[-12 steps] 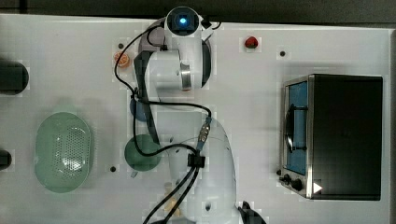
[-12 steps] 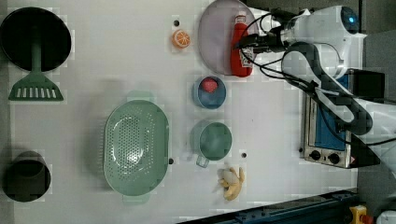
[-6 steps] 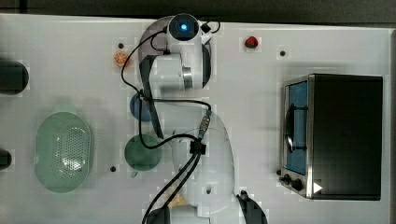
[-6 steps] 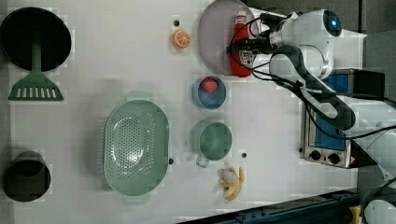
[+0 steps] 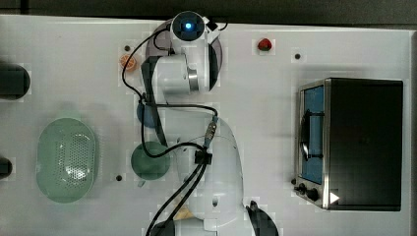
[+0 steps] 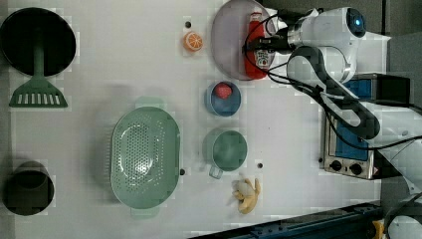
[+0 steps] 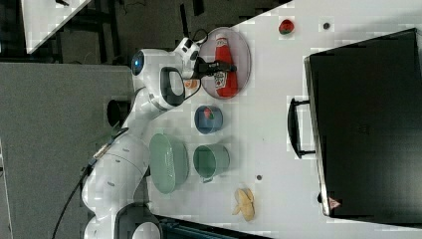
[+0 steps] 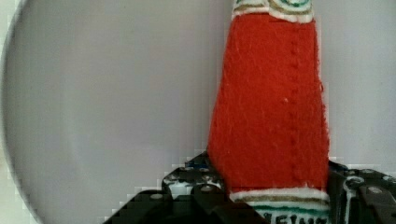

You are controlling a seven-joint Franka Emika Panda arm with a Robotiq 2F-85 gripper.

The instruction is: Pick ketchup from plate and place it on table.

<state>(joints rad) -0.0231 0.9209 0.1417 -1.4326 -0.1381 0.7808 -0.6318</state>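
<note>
The ketchup (image 6: 256, 69) is a small red bottle with a white label, lying flat on the pale lilac plate (image 6: 228, 40) at the far edge of the white table (image 6: 124, 59). My gripper (image 6: 255, 46) reaches over the plate and crosses the bottle at its label. In the wrist view the ketchup (image 8: 271, 102) runs between the two black fingers (image 8: 196, 184), which press against its sides, with the plate (image 8: 116, 93) under it. The right view shows the ketchup (image 7: 228, 87) and gripper (image 7: 215, 64) the same way on the plate (image 7: 243, 47).
Near the plate lie an orange slice (image 6: 193, 41) and a blue dish (image 6: 222, 98) holding a small red fruit. A green cup (image 6: 225, 149), a green colander (image 6: 145, 157), a banana (image 6: 247, 194) and a toaster oven (image 6: 348, 149) stand further off. Another red fruit (image 5: 264, 44) lies beside the plate.
The fingers have closed in from wide open onto the sides of the ketchup. The arm has shifted a little over the plate; the bottle still lies where it was.
</note>
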